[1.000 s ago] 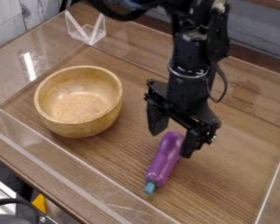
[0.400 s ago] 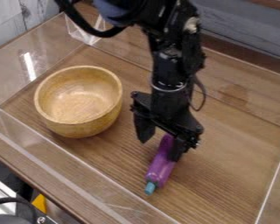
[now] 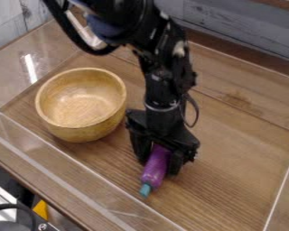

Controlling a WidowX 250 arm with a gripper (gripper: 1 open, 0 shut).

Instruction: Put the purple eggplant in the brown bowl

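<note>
As the arm hovers, eggplant lies beneath black gripper

Black articulated robot gripper (image 3: 163,149), jaws spread, over the eggplant. Round tan-brown wooden bowl (image 3: 80,106), set apart on the wooden tabletop (image 3: 237,171). Glossy purple toy eggplant (image 3: 154,171), teal-tipped, on the tabletop, partly hidden.

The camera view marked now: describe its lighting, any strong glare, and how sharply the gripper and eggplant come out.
In the camera view: soft, fairly even light, brighter inside the brown bowl; no harsh glare on the wooden table; the black gripper so dark that its parts merge; the purple eggplant soft-edged, its teal tip readable.
</note>
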